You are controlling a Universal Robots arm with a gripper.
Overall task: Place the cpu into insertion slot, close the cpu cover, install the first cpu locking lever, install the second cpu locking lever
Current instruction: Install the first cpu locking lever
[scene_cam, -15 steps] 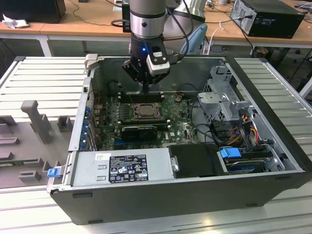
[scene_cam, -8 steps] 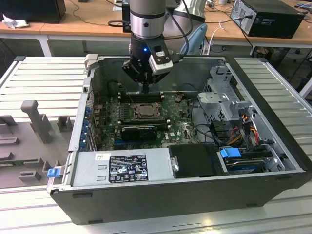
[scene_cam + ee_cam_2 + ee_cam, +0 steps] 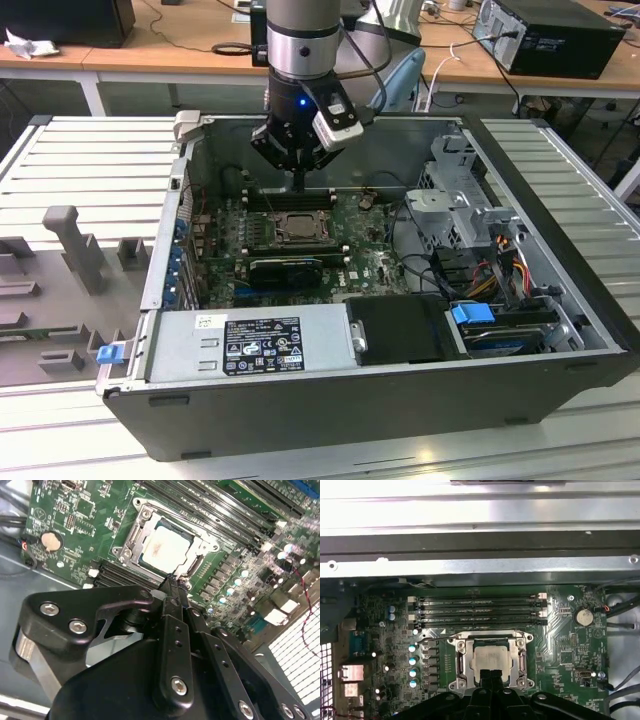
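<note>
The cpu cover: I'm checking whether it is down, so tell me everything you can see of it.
The cpu cover is a thin silvery metal frame with a square window. In both wrist views it lies flat, level with the green motherboard. The pale cpu shows through the window, and round screw heads sit at the cover's corners. The gripper, fingers together, is at one edge of the cover; whether it touches cannot be told.

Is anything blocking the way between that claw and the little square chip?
Nothing visible does. The claw hangs over one edge of the cpu; the cpu cover frames the chip, leaving its face bare through the window.
</note>
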